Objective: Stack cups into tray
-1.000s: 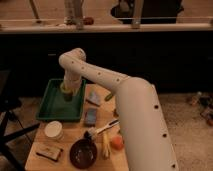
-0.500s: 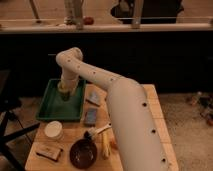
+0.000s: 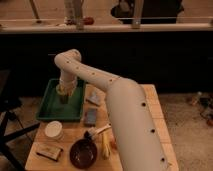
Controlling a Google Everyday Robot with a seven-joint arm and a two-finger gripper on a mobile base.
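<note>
Got the gripper (image 3: 65, 96) down over the dark green tray (image 3: 50, 109), centre-left, yellow-green cup (image 3: 62, 90) against it; can't tell the grip.

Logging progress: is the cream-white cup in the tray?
Out: the cream-white cup sits on the table beside the tray; the gripper is over the tray.

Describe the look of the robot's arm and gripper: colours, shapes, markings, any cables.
The arm is cream-white: thick, smooth, rounded tubes joined at a bulbous elbow, with small dark round dots along its side. No cables show. The gripper is low over the dark green tray; its own colour and shape cannot be told.
</note>
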